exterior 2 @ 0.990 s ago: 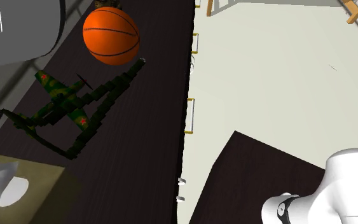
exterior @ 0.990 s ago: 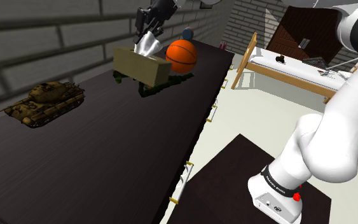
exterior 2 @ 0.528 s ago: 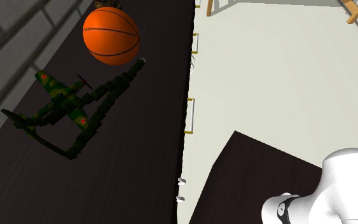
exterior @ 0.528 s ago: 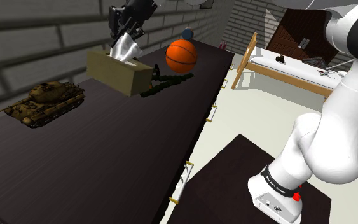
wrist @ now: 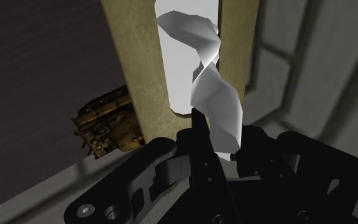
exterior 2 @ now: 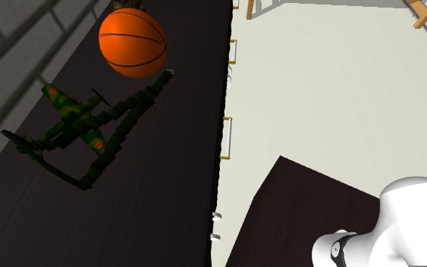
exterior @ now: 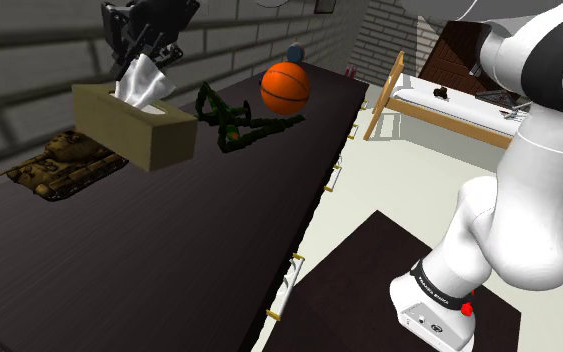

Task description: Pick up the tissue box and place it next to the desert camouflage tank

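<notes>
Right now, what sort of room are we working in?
Probably a bedroom, maybe a child's: a wooden-framed bed stands beyond the long dark table, which carries toys: a camouflage tank, a basketball and a green toy plane. The walls are grey brick.

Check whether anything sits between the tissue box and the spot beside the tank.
Nothing visible does. The tissue box, held by its tissue in the gripper, hangs close beside the tank. The toy plane and basketball lie off toward the shoulder view's right.
</notes>
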Motion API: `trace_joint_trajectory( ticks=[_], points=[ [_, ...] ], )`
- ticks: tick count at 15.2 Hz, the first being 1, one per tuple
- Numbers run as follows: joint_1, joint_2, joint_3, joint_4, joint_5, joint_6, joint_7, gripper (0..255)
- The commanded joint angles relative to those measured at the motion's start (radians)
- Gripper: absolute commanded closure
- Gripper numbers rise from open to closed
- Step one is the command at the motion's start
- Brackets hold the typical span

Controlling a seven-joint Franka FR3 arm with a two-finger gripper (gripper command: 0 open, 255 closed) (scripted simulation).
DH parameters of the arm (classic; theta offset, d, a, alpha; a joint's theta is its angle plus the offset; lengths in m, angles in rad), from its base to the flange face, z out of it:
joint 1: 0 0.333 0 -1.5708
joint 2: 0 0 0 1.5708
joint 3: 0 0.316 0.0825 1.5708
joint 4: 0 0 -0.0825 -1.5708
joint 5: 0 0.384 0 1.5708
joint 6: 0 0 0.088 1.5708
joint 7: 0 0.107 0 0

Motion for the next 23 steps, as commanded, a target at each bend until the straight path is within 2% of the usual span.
trace_joint_trajectory(
  ticks=[1,2,23],
  points=[
    [0.027,0.049,0.009,0.067,-0.025,-0.002,0.05,255],
    [0.053,0.092,0.015,0.128,-0.047,-0.007,0.093,255],
    [0.049,0.115,0.038,-0.113,0.024,0.244,-0.019,255]
  ],
)
